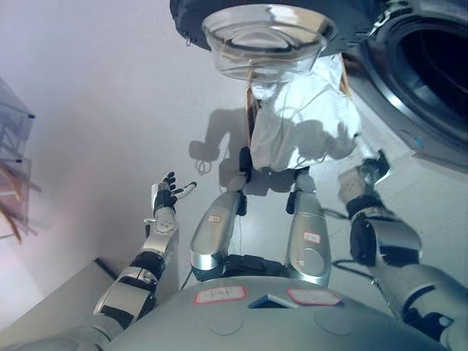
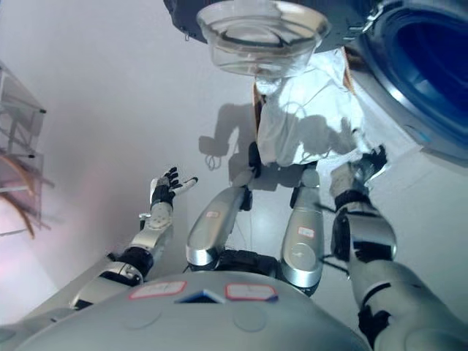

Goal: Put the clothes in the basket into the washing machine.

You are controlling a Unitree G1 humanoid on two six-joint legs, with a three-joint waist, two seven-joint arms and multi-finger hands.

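A brown basket (image 1: 250,110) stands on the floor in front of me, filled with white clothes (image 1: 303,124) that heap over its rim. The washing machine's drum opening (image 1: 431,58) is at the upper right, dark inside. Its round door with a glass bowl (image 1: 267,36) hangs open above the basket. My left hand (image 1: 168,194) is open, fingers spread, held in the air left of the basket and holding nothing. My right hand (image 1: 369,172) is by the lower right edge of the white clothes; its grip does not show.
A clear rack with wooden pieces (image 1: 13,172) stands at the far left. A pale grey surface (image 1: 58,307) shows at the lower left. The floor (image 1: 110,88) is light and plain.
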